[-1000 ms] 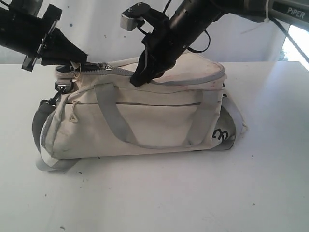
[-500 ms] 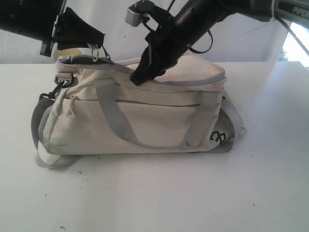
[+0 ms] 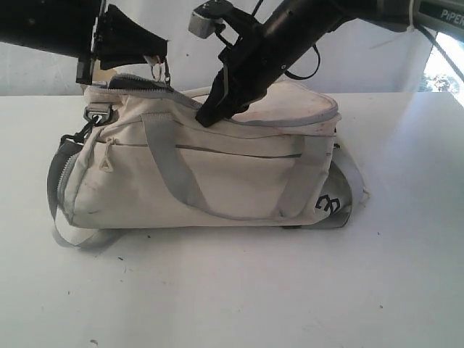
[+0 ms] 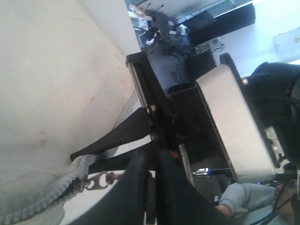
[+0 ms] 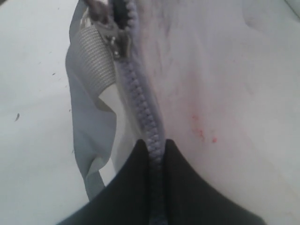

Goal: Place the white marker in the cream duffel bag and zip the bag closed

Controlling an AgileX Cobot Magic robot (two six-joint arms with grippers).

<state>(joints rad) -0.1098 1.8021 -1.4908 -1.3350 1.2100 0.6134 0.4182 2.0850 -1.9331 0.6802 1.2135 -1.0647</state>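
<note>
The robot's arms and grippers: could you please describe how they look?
Both are black. The right arm carries a grey link lettered PiPER, a silver camera box and black cables. The left gripper and right gripper are tapered black wedges.

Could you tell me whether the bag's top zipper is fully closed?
Partly shut at least: the zipper is meshed between the right gripper and the slider; beyond the slider, cannot tell.

a plain white table [image 3: 304,290] fills the lower part of the exterior view, dotted with a few small dark specks, and a pale wall [image 3: 362,69] with faint marks rises behind it. bright daylight glares through a window [image 3: 444,72] at the far right edge. the left wrist view shows tangled wires [image 4: 154,18] and dark equipment [image 4: 220,26] in a dimmer corner.
</note>
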